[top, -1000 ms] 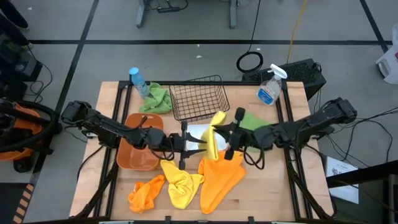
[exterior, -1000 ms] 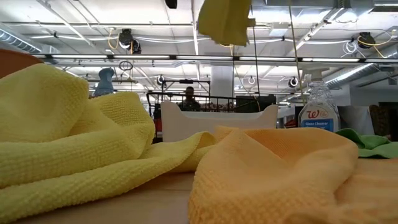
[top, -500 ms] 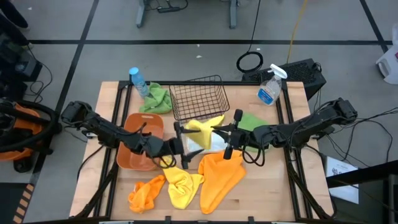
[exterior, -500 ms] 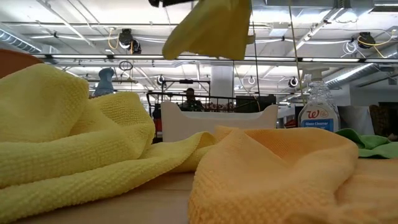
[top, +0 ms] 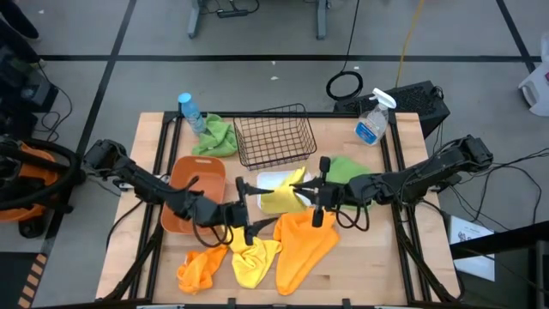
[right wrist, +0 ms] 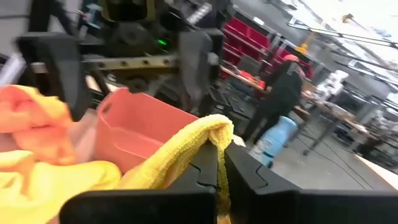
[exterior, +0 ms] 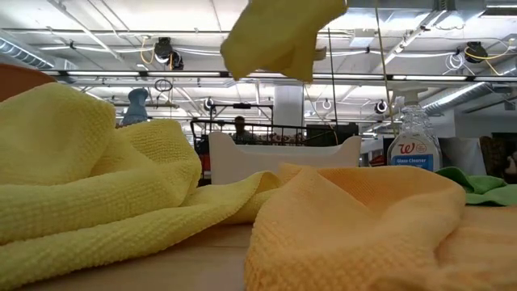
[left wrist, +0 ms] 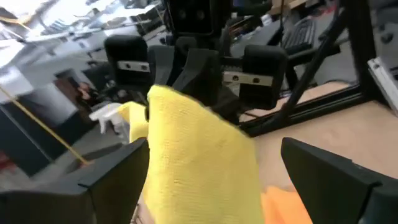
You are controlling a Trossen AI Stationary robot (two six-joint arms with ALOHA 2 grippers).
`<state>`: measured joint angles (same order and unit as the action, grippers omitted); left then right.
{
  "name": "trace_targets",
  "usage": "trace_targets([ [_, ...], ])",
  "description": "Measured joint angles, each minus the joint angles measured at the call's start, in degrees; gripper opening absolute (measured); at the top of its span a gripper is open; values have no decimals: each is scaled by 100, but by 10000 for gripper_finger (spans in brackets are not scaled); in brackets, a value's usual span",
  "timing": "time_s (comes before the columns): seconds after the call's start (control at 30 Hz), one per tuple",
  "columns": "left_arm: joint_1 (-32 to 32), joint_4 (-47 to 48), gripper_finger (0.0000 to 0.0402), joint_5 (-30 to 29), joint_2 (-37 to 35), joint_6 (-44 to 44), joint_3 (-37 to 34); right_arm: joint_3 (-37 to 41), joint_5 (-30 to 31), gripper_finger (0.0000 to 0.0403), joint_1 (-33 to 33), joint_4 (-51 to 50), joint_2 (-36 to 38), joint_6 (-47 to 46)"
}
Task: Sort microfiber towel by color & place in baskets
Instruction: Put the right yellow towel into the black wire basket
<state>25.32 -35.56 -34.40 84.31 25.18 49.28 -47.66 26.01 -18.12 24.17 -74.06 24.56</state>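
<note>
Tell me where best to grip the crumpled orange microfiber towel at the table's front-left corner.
Probably pinch the raised fold at the middle of the crumpled orange microfiber towel, coming straight down. It lies bunched and flat on the wooden table, and the yellow towel crowds its right edge.

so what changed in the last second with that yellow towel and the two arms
The left gripper let go of the yellow towel and stayed about where it was, open. The right gripper stays shut on the towel, which went from stretched between both to hanging over the white bin. The towels on the table, orange tub, wire basket and spray bottle stayed put.
</note>
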Motion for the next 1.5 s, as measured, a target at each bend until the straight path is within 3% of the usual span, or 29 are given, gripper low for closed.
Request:
trace_targets([
  [0.13,-236,93,367,63,-2,-288,0,0,-370,0,-3,102,0,-68],
  [0.27,-517,416,367,969,-2,-961,0,0,-384,0,-1,159,2,-96],
  [0.43,-872,614,367,1111,-2,-1140,0,0,-381,0,1,193,-29,-96],
  [0.53,-1063,557,364,1712,-2,-1313,0,0,-368,0,1,215,-122,-94],
  [0.6,-1165,519,352,1809,-2,-1500,0,0,-357,0,3,277,-192,-94],
  [0.83,-1404,718,239,2378,-2,-1591,0,-2,-333,0,16,741,-365,133],
  [1.0,-1417,802,122,2394,-2,-1581,0,-2,-118,1,12,760,-365,120],
  [1.13,-1410,788,25,2394,-2,-1421,0,-2,-13,27,-14,674,-365,-102],
  [1.3,-1410,857,21,2394,-19,-1421,0,-4,661,94,-97,211,-335,-614],
  [1.5,-1412,1795,15,2386,-439,-1555,0,-4,1599,184,-288,-1029,-172,-1629],
])
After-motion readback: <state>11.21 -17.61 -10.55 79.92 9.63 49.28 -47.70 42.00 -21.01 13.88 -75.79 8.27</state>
